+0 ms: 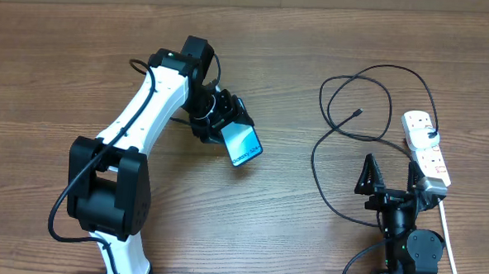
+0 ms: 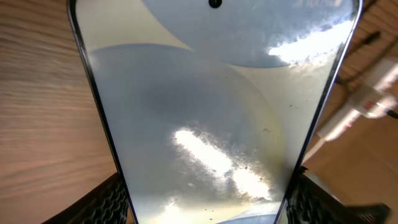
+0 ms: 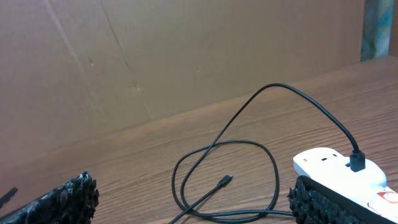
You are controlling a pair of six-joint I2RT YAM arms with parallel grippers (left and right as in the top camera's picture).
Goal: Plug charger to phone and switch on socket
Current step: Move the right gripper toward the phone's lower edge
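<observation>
On your left, the left gripper (image 1: 231,126) is pinching the phone (image 1: 244,145) across its width. The phone is tilted over the bench (image 1: 66,63) with its lit screen facing up. Further right, the charger (image 1: 391,102) lies in loose loops on the wood. Its small free plug (image 1: 358,113) rests inside a loop, well apart from the phone. The charger's other end sits in the socket (image 1: 426,145) at the far right. Your right gripper (image 1: 389,178) is spread wide and holds nothing, with one finger just beside the socket.
</observation>
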